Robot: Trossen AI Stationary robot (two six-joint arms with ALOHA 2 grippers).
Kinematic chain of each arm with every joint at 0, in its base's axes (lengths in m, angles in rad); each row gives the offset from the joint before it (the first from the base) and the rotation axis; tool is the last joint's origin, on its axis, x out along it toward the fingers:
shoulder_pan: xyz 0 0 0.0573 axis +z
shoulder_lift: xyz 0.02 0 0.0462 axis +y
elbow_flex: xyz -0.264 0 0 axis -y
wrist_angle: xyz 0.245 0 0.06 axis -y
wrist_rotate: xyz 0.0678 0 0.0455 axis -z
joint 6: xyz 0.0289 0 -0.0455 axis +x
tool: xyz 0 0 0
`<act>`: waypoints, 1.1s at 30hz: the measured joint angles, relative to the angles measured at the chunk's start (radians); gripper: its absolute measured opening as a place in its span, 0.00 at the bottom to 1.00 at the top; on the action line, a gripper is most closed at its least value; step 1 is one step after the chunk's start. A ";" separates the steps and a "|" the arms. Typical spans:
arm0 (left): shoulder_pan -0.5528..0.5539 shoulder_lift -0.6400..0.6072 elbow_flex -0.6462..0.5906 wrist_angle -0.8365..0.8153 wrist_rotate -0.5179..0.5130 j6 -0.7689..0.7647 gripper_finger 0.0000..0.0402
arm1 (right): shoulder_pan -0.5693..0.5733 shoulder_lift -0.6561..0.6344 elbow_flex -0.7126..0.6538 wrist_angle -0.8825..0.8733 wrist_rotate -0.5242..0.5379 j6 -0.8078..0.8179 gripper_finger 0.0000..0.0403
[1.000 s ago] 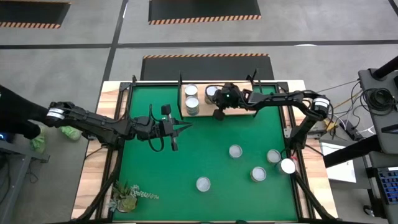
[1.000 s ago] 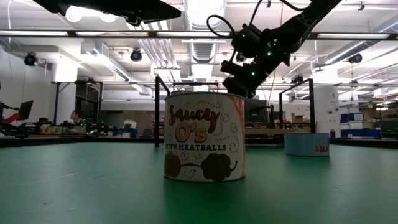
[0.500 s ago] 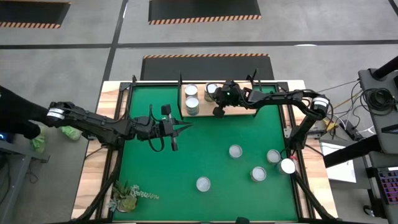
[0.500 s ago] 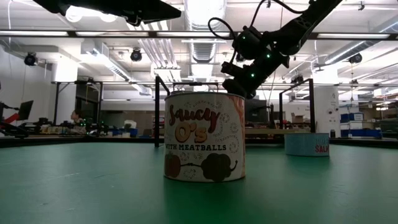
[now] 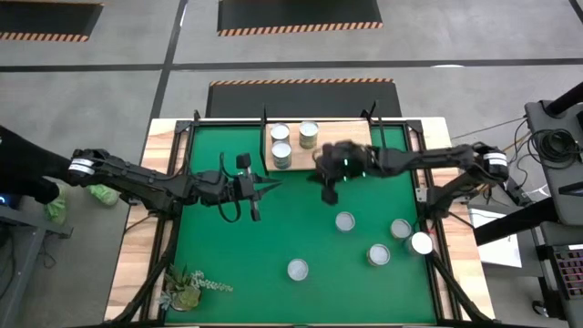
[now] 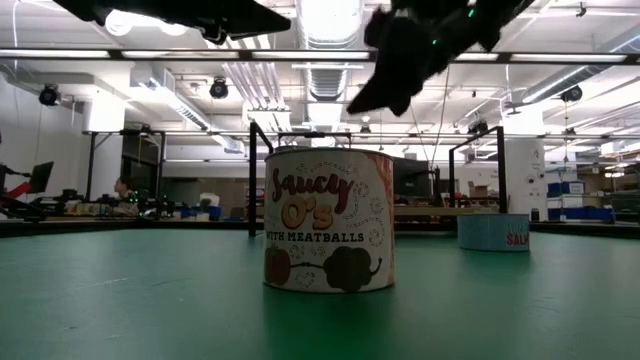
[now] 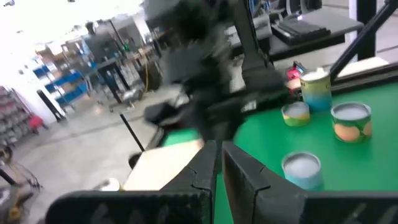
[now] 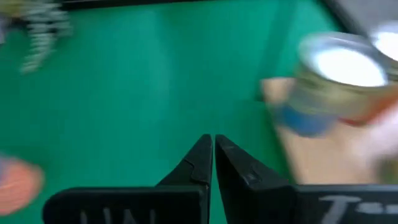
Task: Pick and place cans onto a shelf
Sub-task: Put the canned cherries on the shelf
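The right gripper (image 5: 329, 188) hung above the green table (image 5: 228, 246), just in front of the shelf (image 5: 346, 134) and clear of it. In the right wrist view its jaws were closed, the two dark fingers (image 8: 198, 163) nearly touching at the tips, with nothing between them; a can with a shiny top stood blurred on the wooden board off to one side.

Three cans stood on the shelf at the far edge of the table: one at the back left (image 5: 280, 134), one in front of it (image 5: 281, 153), and a third just beside them (image 5: 309, 134).

Five more cans were on the table toward the right side: one near the middle (image 5: 344, 221), one nearer the front (image 5: 379, 254), one by the right edge (image 5: 401, 228), one touching the right rim (image 5: 421, 242), and one at the front centre (image 5: 297, 269). The low view showed the front one (image 6: 329, 220) upright, its label reading "Saucy O's with meatballs".

The left gripper (image 5: 266, 187) waited over the left half of the table, well apart from every can, its jaws closed and empty in the left wrist view, the fingers (image 7: 209, 167) close together.
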 joint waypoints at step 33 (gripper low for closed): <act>-0.130 0.001 0.132 -0.310 0.002 -0.278 0.02 | 0.717 -0.062 0.137 -1.184 -0.033 1.213 0.03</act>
